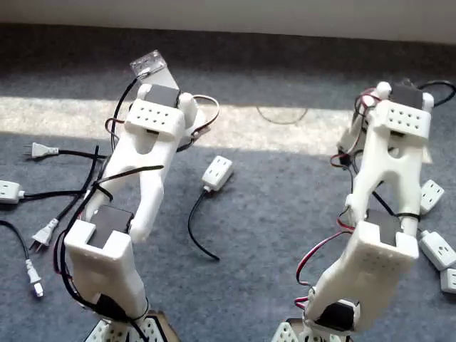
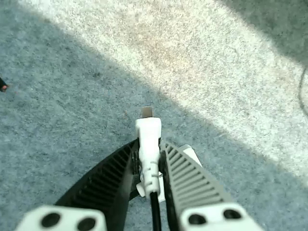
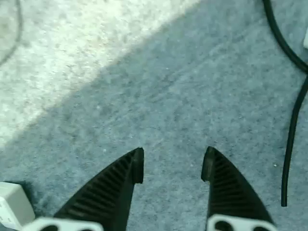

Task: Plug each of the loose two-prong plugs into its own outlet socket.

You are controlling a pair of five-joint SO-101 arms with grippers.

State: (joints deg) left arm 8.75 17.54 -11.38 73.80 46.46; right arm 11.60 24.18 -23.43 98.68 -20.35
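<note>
I am clamping my left claw tight on a white two-prong plug. Its ribbed fingers are pressing on both sides of the plug body, the metal tip is poking out past them, and the black cord is trailing back between them. The plug is hanging above the grey carpet, right where the shade is meeting a sunlit band. I am holding my right claw partly open with nothing in it, its two dark fingers hovering over the carpet. A white socket block is sitting just beside one finger, and a black cable is running past on the other side. Seen from above, my left arm is stretching over the left half of the carpet and my right arm over the right half. More loose plugs are lying apart at the left, near another socket. One corded socket is lying between my arms, and further socket blocks are clustering by my right arm.
</note>
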